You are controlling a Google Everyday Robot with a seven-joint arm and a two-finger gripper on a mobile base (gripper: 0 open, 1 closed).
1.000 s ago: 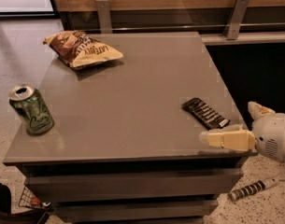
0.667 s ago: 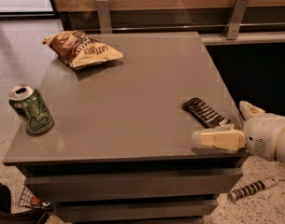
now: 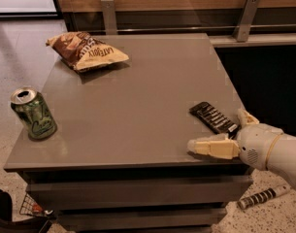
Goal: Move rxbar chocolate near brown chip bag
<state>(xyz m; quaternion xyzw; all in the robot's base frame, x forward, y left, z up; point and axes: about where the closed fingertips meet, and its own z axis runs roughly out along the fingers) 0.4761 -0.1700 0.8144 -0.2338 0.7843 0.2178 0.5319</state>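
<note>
Two fingers of the gripper gape wide at the rxbar chocolate, well apart from the brown chip bag

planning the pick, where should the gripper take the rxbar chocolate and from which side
Pinch the rxbar chocolate across its narrow width, about mid-length, coming in low from the right at the edge of the table where the open gripper sits. It lies flat and slanted; only its long edges offer a hold.

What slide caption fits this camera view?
Open gripper by the rxbar chocolate at the table edge; brown chip bag in the far-left corner.
</note>
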